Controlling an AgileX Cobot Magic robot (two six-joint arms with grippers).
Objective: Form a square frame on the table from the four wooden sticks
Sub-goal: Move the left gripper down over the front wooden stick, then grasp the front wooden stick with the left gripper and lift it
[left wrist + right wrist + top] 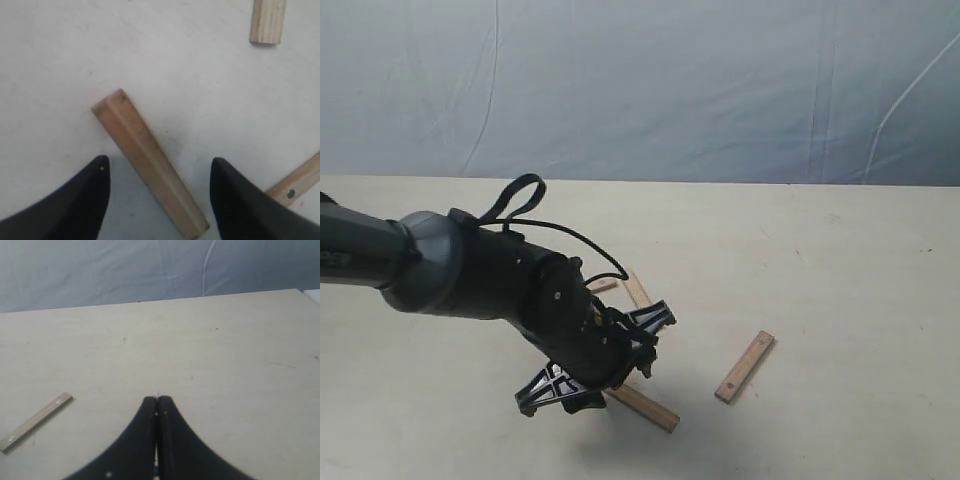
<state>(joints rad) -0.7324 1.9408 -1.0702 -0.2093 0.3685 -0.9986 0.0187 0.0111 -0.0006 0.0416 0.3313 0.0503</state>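
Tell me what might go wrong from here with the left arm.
1. The nearest stick lies slantwise between the open left fingers; closing could twist it or catch only a corner.
2. The holed stick and a third stick lie close by; a swinging stick or the fingers might knock them askew.

no legible txt anywhere
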